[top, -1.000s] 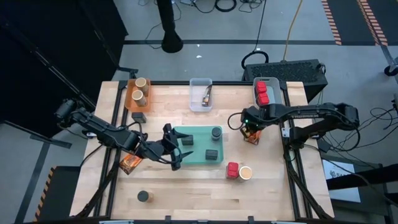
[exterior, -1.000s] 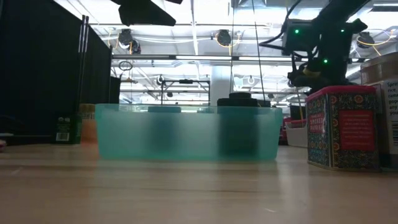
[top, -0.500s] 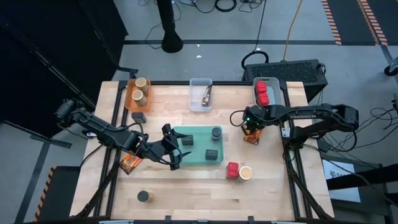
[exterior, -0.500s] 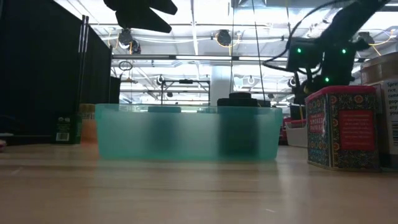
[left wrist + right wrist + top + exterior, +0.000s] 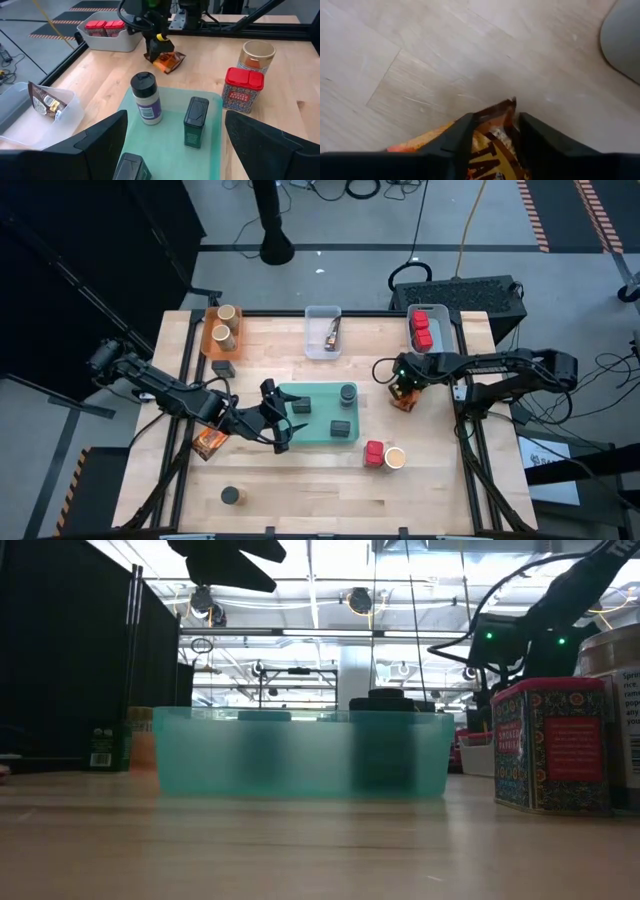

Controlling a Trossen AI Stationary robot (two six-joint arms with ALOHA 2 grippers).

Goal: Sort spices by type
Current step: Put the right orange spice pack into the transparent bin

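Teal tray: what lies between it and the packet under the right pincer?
Nothing: high view shows bare wood between the teal tray and the packet under the right pincer.

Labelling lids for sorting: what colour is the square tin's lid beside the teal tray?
Red, clearest in the left wrist view: square tin.

Teal tray (image 5: 300, 755): centre, translucent, dark shapes blurred inside.
Red tin (image 5: 550, 745): right of tray, upright, printed.
Arm (image 5: 530, 625): upper right, green lights.
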